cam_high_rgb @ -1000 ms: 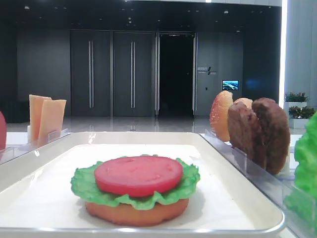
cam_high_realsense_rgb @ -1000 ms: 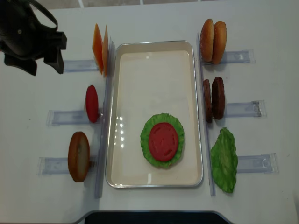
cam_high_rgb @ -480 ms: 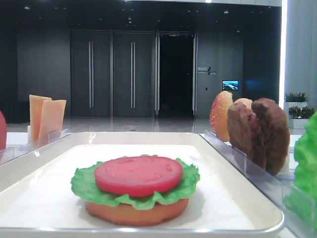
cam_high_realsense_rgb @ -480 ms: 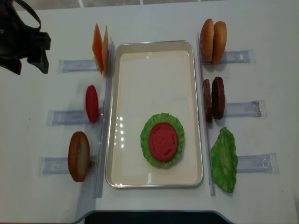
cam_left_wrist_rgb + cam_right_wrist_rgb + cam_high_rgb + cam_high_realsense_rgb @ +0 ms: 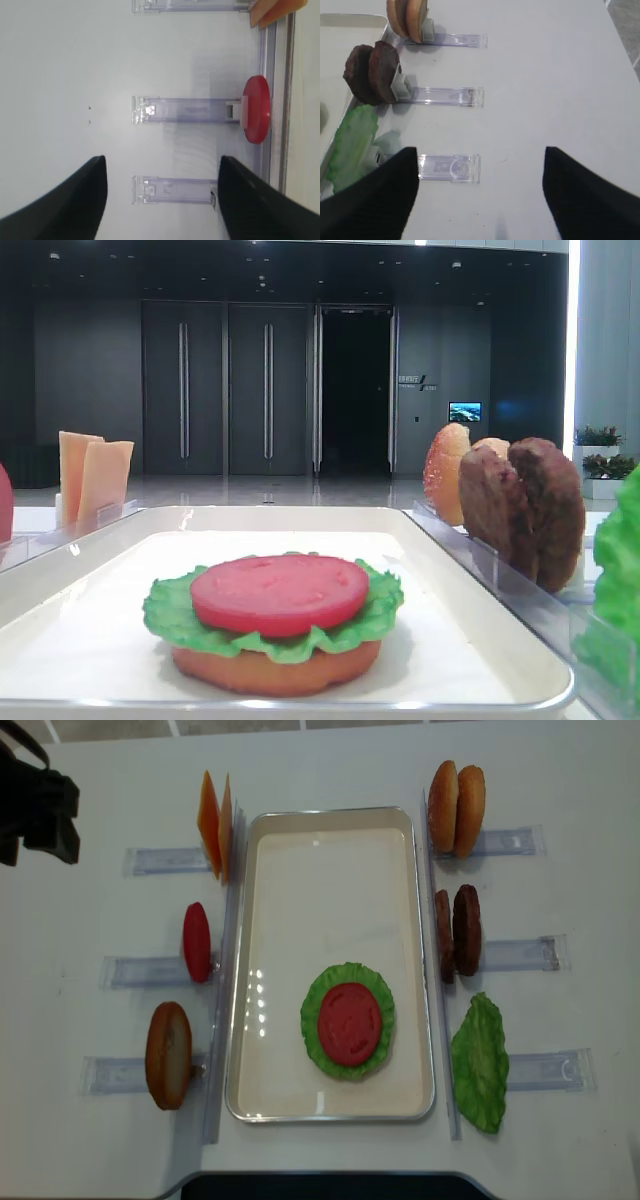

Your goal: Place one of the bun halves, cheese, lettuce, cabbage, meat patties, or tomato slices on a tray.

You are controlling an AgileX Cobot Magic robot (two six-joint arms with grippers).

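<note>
The white tray (image 5: 330, 816) holds a stack of a bun half (image 5: 275, 670), lettuce (image 5: 316, 1002) and a tomato slice (image 5: 349, 1022) near its front. My left gripper (image 5: 35, 842) hangs at the table's far left back corner, open and empty. In its wrist view the left gripper (image 5: 162, 159) spreads over a bare clear holder (image 5: 175, 190), with a spare tomato slice (image 5: 256, 116) standing to the right. My right gripper (image 5: 480, 150) is open and empty above the table, right of the loose lettuce (image 5: 350, 145). It does not show in the overhead view.
Left of the tray stand cheese slices (image 5: 215, 825), a tomato slice (image 5: 197, 942) and a bun half (image 5: 168, 1055) in clear holders. On the right are two bun halves (image 5: 456, 808), meat patties (image 5: 457, 932) and a lettuce leaf (image 5: 481, 1063).
The left gripper has drawn away to the left, toward the table's back left corner. The stack on the tray has not moved.
</note>
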